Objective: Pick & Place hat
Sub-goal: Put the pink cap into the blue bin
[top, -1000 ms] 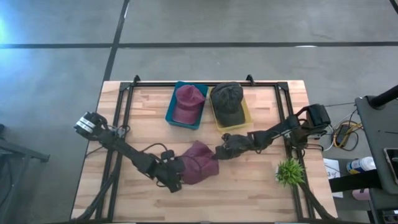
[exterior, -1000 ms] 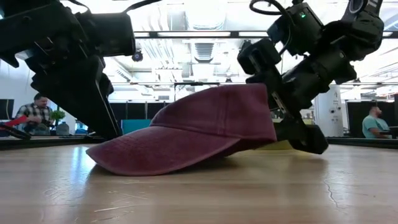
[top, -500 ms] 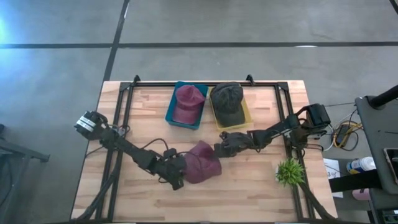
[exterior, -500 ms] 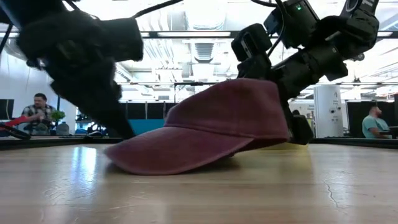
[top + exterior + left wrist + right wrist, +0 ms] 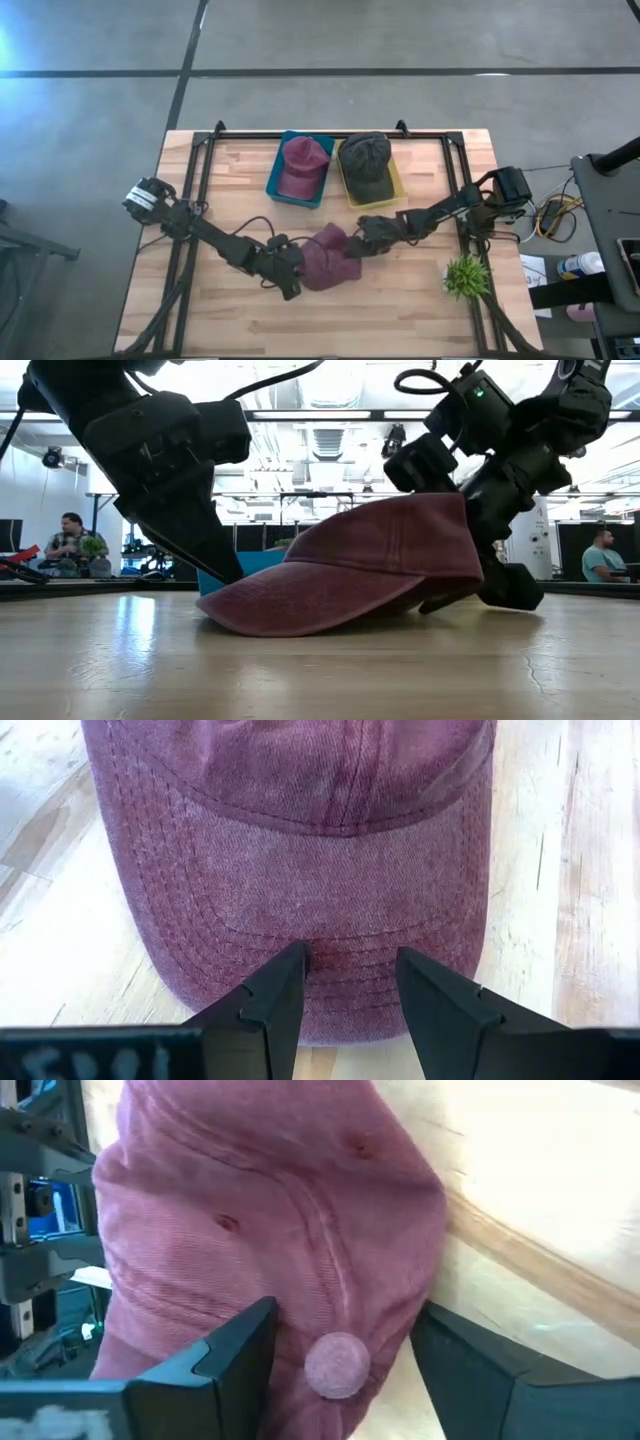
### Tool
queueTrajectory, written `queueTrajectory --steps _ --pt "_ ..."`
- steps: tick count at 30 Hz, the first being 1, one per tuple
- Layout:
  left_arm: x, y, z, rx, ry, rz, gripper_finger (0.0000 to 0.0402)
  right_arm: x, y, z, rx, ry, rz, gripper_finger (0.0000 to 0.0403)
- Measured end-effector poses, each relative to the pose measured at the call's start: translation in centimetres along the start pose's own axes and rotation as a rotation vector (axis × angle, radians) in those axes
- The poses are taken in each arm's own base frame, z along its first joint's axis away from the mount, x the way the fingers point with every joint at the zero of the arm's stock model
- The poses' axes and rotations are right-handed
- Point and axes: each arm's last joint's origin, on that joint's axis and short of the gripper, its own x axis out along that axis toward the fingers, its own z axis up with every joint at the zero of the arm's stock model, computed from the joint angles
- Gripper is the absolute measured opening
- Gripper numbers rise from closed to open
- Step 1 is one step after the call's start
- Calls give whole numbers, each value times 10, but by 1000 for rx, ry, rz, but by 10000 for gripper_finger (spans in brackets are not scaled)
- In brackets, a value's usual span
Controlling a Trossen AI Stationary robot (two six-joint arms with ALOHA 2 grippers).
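Wooden desk (image 5: 420, 300) under both arms: the right hand (image 5: 362, 238) is part open at the maroon hat's crown, near the desk's middle, while the left hand (image 5: 348, 982) stands open over the brim. Lift evenly toward the blue bin (image 5: 275, 178), keeping the brim from dragging.

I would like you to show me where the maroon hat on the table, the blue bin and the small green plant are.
maroon hat (image 5: 328, 260), high view, on its crown.
blue bin (image 5: 272, 181), high view, on its left wall.
green plant (image 5: 465, 275), high view, on its leaves.
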Motion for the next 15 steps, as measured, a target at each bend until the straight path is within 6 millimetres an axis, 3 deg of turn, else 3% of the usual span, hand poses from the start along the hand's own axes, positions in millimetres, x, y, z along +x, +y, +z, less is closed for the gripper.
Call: queueTrajectory --steps 5,15 --pt "0 1 1 5 3 -1 161 -2 11 5 -22 -9 130 224" --pt "3 6 8 -2 -27 -8 161 -2 14 9 -33 -25 164 207"
